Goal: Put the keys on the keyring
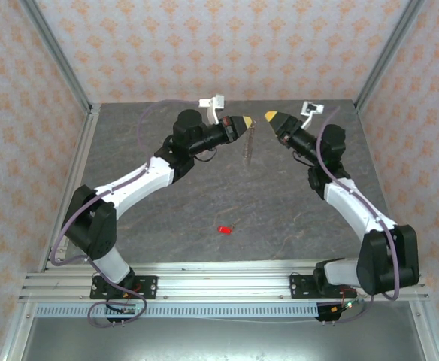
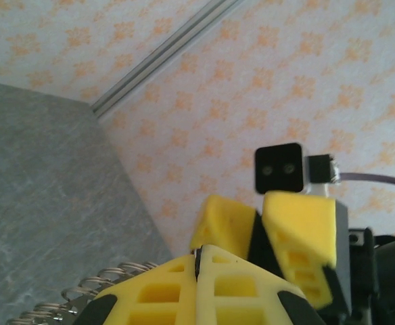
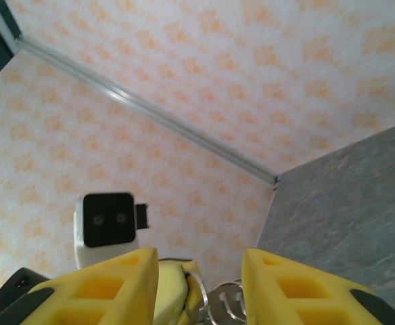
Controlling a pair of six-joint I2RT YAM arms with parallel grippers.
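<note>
Thin grey wire keyring [image 1: 248, 149], coiled fringe, hangs over the far table, pinched in the closed left gripper [image 1: 247, 122]. Just to its right, the right gripper [image 1: 269, 116], yellow fingers apart. Tiny red key [image 1: 224, 229] lies nearer on the grey stone-patterned tabletop [image 1: 152, 226].

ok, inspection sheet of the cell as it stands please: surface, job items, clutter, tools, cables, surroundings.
surface: grey stone-look table, no damage visible.
job's things: red key lies on the table towards the front, apart from both arms; keyring is at the left tool's tip, towards the back.
clutter: nothing seen.
grippers: left tool shut on the keyring; right tool open, facing it, with the ring's loops between its fingers in the right wrist view.
cables: purple cable loops over the left arm, another runs along the right arm; neither touches the key.
surroundings: patterned wallpaper walls, aluminium frame posts.
</note>
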